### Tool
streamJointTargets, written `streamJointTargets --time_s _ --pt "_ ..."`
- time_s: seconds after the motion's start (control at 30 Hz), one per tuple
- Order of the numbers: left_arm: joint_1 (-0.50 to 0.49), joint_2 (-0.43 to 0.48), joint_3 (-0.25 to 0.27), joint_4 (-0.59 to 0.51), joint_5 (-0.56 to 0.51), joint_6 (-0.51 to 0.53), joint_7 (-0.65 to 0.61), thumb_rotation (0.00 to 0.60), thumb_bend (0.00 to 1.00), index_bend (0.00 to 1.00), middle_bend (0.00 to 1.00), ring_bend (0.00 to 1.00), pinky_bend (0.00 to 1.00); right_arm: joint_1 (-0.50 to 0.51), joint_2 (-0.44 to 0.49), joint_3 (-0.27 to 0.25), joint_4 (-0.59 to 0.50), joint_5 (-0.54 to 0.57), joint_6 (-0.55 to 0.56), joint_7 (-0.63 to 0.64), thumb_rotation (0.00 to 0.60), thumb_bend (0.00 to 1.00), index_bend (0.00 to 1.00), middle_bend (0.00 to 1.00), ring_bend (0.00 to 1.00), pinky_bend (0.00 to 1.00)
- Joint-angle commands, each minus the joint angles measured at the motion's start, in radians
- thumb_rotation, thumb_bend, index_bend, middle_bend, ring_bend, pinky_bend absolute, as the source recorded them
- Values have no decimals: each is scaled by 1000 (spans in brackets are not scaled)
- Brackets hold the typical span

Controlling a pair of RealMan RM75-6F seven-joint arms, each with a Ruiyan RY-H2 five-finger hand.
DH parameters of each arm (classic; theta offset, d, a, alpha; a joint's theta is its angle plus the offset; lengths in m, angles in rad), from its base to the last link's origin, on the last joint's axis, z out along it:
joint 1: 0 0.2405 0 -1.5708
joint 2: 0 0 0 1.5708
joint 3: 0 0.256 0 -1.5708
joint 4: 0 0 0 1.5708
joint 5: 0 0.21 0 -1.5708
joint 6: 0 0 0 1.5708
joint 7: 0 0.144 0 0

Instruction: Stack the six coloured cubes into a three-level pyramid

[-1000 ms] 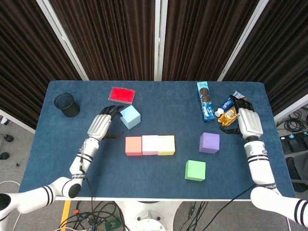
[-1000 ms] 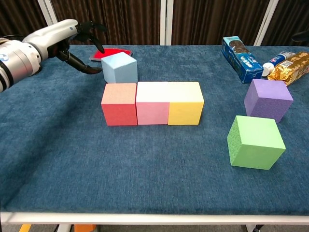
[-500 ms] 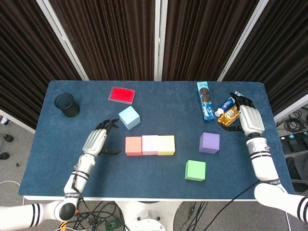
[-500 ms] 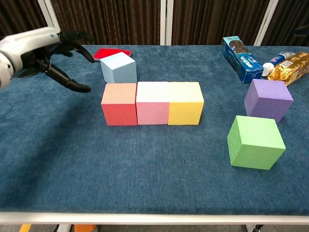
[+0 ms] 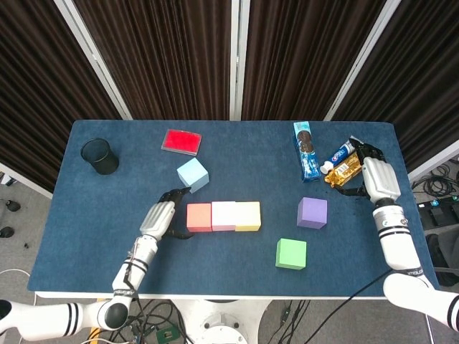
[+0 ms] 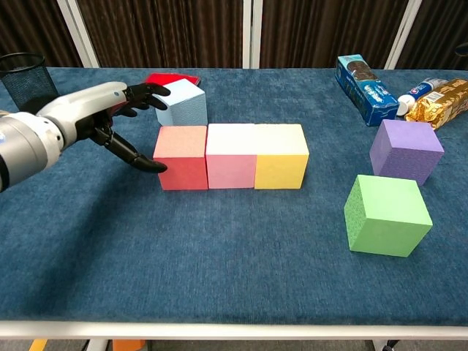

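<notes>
Matt foam-like cubes (image 6: pixel 230 167), napped blue table cloth (image 6: pixel 219 263), glossy snack wrapper (image 6: pixel 443 99)

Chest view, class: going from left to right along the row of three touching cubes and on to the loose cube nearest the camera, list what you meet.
Left hand → red cube → pink cube → yellow cube → green cube.

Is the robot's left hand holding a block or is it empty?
Empty. The left hand has its fingers spread apart beside the red cube, with nothing between them. One fingertip reaches that cube's side; whether it touches is unclear.
</notes>
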Motion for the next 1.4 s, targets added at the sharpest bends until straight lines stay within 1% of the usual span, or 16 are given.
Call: streamJointTargets --time_s 0.03,0.1,0.2,0.27,0.37,0.43,0.7,0.97,1.4 --pt "-3 -23 -4 20 -10 9 10 600 51 57 100 0 62 0 -2 -1 2 0 0 1 600 94 0 105 0 0" --pt "-2 -34 -9 28 -7 18 5 600 52 57 119 0 62 0 -4 -1 4 2 -1 1 600 94 0 105 0 0" --pt "0 -49 -13 43 7 32 -2 600 63 57 191 0 66 2 -6 -2 9 5 -5 1 600 94 0 106 0 0" --pt "2 -57 -13 52 20 40 -7 600 88 58 258 0 68 3 -8 -3 13 7 -8 0 600 94 0 106 0 0" --pt "5 -67 -12 66 33 46 -15 600 109 60 316 3 68 5 -12 -4 19 10 -12 1 600 94 0 106 0 0" --pt "6 -72 -11 75 37 42 -20 600 120 62 337 9 70 6 -12 -4 22 12 -14 1 600 94 0 106 0 0" --pt "5 -89 -21 112 52 24 -52 600 146 64 375 29 72 6 -9 -6 28 22 -17 -4 600 94 0 106 0 0" --pt "12 -77 -14 114 74 22 -55 600 165 68 401 38 72 4 -7 -7 26 24 -15 -4 600 94 0 106 0 0" --pt "6 -80 -24 144 86 -2 -72 600 169 68 401 40 72 6 -11 -9 27 27 -17 -6 600 95 0 105 0 0"
